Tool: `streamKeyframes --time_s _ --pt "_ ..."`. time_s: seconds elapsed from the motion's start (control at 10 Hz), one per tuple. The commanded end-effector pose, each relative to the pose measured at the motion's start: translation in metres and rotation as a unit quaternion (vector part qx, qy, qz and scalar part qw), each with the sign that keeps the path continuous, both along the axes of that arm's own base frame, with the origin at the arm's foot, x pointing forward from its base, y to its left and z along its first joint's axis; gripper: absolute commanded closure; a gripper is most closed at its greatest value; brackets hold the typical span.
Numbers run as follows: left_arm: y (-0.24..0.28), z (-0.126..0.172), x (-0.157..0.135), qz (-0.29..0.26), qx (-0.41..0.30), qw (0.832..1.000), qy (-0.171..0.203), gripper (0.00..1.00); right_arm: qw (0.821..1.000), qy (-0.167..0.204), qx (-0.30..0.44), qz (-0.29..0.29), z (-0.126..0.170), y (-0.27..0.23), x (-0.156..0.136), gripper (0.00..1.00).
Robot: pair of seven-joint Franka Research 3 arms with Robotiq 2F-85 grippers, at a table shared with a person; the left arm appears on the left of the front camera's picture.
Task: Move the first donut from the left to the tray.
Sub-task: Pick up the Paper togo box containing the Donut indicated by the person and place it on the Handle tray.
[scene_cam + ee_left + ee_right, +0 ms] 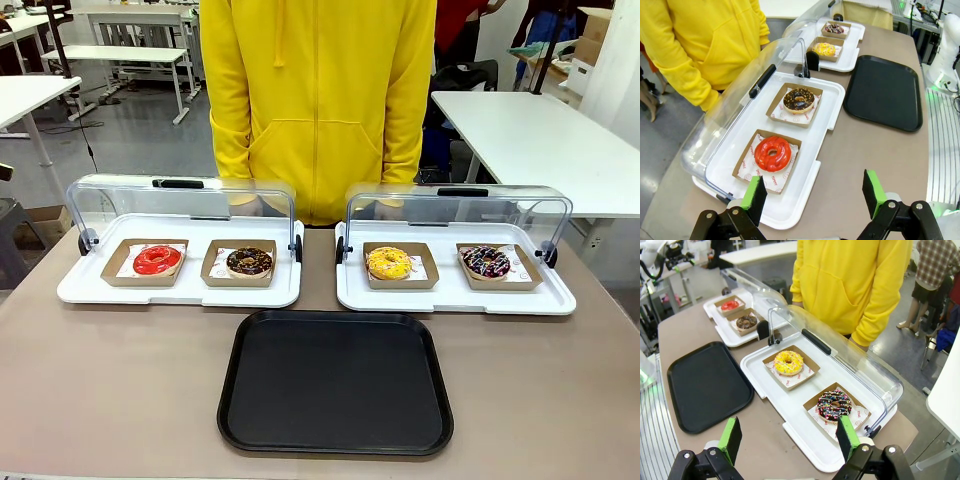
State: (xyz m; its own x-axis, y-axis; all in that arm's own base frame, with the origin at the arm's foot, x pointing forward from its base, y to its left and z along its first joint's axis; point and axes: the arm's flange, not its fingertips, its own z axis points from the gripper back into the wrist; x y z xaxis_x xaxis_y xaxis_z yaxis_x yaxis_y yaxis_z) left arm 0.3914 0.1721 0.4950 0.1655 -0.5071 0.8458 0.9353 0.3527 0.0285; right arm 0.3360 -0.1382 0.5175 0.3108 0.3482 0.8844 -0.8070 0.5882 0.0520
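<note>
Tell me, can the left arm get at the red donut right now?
Probably yes: the clear lid is swung back, the red donut lies uncovered in its cardboard tray, and nothing stands between it and the open left tool.

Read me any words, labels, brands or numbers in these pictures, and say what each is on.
No text is readable.
White paper sheet under the glossy red-glazed ring donut: small red printed marks, too small to read.
Matching paper liner under the sprinkled chocolate donut: red marks, too blurred.
</note>
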Motion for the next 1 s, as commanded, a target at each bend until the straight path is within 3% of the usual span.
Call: streamKeyframes --time_s 0.0,0.9 --pt "0.0001 0.0013 -0.0009 -0.004 -0.001 1.0 -0.006 0.0 1.0 -0.016 0.005 0.005 0.0009 0.0004 0.0038 0.0" --pt "0.0001 0.0013 -0.0009 -0.004 -0.001 1.0 -0.006 0.0 1.0 -0.016 0.005 0.005 0.0009 0.0004 0.0038 0.0"
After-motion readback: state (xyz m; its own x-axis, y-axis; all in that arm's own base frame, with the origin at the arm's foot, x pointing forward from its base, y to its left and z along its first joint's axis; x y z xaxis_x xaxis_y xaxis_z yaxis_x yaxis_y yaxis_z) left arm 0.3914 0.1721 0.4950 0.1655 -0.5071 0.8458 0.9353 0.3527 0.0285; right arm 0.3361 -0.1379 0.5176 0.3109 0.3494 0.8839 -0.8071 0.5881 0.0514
